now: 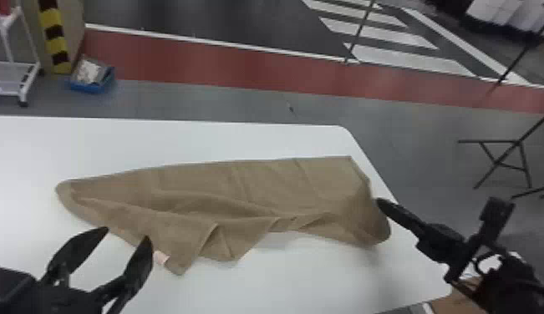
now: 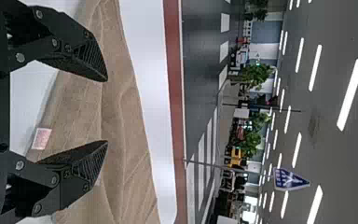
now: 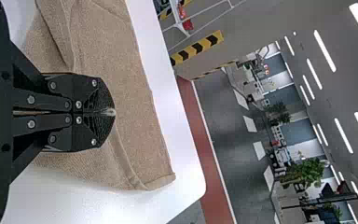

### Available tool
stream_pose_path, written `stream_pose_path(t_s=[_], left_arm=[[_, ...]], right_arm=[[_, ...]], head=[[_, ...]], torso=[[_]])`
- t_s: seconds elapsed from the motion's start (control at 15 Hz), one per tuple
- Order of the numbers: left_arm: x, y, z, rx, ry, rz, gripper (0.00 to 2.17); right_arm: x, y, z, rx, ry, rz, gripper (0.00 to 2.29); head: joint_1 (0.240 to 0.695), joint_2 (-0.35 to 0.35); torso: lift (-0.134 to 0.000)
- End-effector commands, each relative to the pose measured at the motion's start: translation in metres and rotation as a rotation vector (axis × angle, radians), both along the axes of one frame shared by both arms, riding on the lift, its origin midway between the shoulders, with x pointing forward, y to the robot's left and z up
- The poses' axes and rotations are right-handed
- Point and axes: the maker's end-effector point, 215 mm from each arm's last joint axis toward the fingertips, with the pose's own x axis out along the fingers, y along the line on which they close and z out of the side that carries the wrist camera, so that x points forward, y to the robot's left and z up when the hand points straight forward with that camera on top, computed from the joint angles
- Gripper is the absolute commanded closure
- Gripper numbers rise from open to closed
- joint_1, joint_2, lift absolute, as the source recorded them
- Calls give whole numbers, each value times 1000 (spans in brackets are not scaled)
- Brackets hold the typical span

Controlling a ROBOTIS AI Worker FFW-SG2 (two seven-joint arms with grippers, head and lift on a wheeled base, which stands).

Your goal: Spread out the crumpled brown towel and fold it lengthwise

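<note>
The brown towel [image 1: 258,196] lies wrinkled across the white table, wide at the right, narrowing to a rounded left end, with loose folds along its near side. A pale tag [image 1: 161,257] is by its near left corner. My left gripper [image 1: 126,234] stands open at the towel's near left edge; in the left wrist view the left gripper [image 2: 106,111] has towel [image 2: 121,107] beyond its parted fingers. At the towel's right end is my right gripper [image 1: 380,203]. In the right wrist view the right gripper [image 3: 112,112] is closed on a pinch of towel [image 3: 135,107], a crease running from its tips.
The table [image 1: 158,138] has its far edge beyond the towel and its right edge close to the towel's right end. On the floor behind are a blue bin [image 1: 91,85] and a white rack [image 1: 30,79]; a thin black stand [image 1: 502,165] is at the right.
</note>
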Motion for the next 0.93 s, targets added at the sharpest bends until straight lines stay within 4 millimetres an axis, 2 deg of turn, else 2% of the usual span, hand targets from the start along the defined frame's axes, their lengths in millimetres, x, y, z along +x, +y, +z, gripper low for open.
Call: stream_pose_path(t_s=[0.0, 0.2, 0.4, 0.47, 0.87], left_arm=[[-14, -16, -13, -3, 26, -34, 373], [-23, -26, -35, 23, 57, -53, 380], [-31, -48, -54, 19, 80, -85, 424], [-31, -54, -60, 26, 86, -91, 549], [-26, -74, -86, 48, 112, -116, 549]], right_arm=[[2, 6, -3, 7, 3, 9, 1710], [1, 8, -7, 16, 6, 7, 1710], [0, 7, -8, 17, 7, 3, 1710], [0, 7, -8, 17, 7, 3, 1710], [-2, 5, -16, 22, 13, -3, 1710]], head=[[695, -350], [695, -350], [695, -350], [695, -350], [695, -350]], torso=[[-128], [-128], [-128], [-128], [-128]])
